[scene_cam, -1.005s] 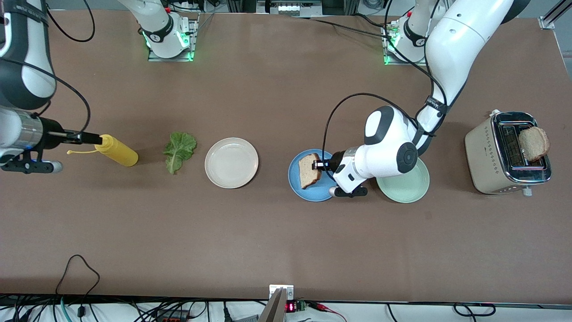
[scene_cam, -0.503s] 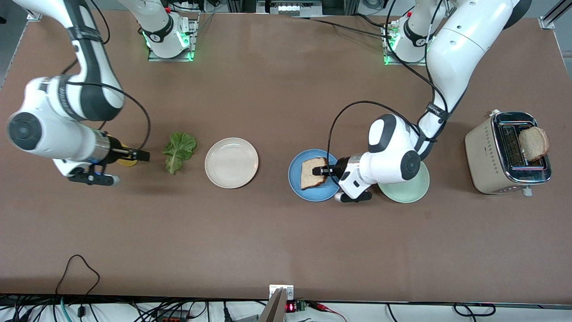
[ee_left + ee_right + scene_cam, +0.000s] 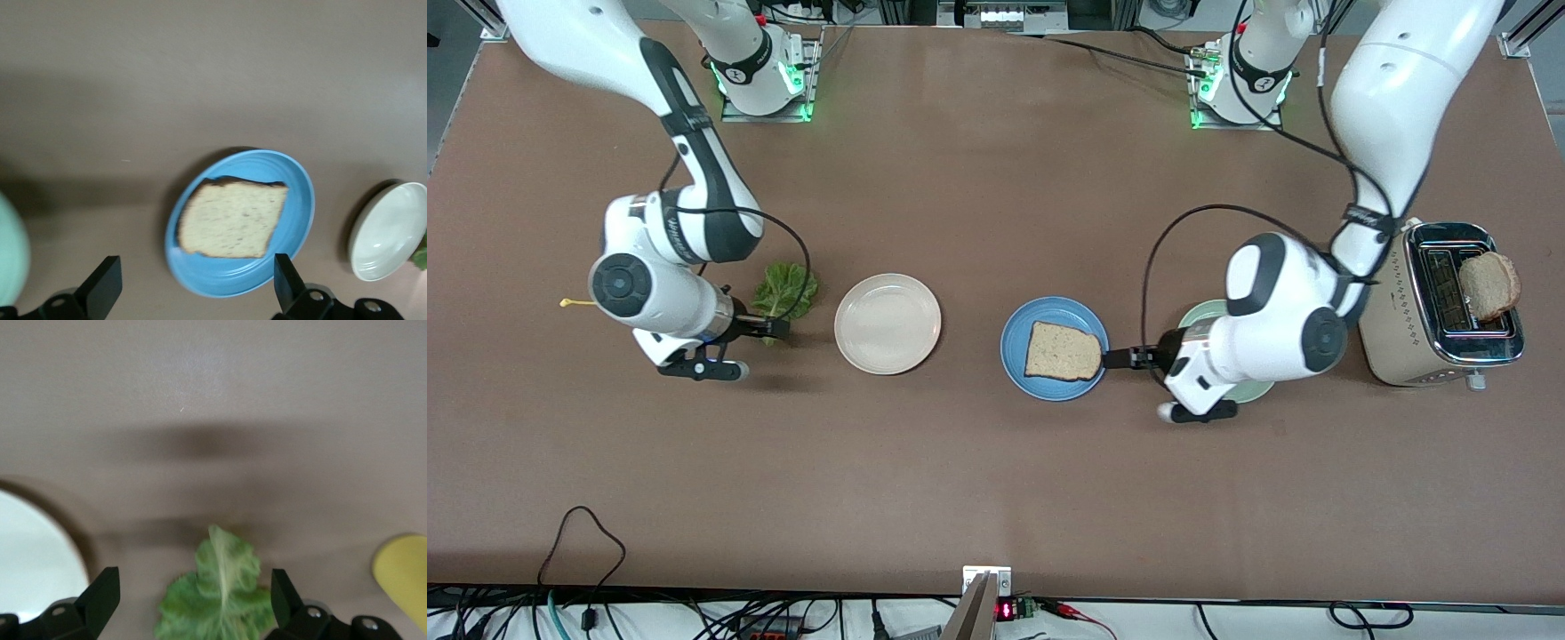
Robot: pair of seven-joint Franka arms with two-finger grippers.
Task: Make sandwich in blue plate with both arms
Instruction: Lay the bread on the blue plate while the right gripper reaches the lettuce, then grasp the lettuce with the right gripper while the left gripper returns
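Brown tabletop: one toast slice (image 3: 1062, 352) lies flat in the blue plate (image 3: 1017, 333); the left gripper (image 3: 1125, 357), jaws wide and empty, sits beside its rim. Well apart toward the right arm's end, the right gripper (image 3: 778, 329), also wide and empty, hovers at the lettuce leaf (image 3: 786, 292). It should probably descend squarely and pinch the leaf's stem end.

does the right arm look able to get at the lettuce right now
Probably yes. The right gripper hangs open just over the lettuce leaf, and nothing lies on the leaf; the cream plate sits beside it, apart.
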